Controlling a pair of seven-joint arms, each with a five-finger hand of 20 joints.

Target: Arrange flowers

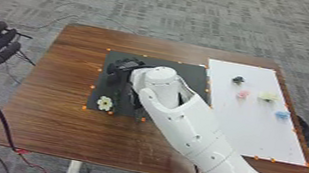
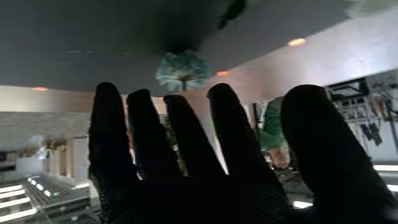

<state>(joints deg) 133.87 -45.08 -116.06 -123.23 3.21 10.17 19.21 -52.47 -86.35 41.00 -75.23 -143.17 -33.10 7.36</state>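
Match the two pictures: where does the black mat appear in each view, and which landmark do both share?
Head view: the black mat lies left of the white board, under the right hand.
Right wrist view: past the fingers, behind the pale blue flower.
Shared: orange dots along its edge.

Head view: high, well back, facing forward and down across bench [image 1: 63, 74]. Right wrist view: close to black mat [image 1: 168, 66], facing past it into room [image 2: 40, 130]. Shared: part of mat.
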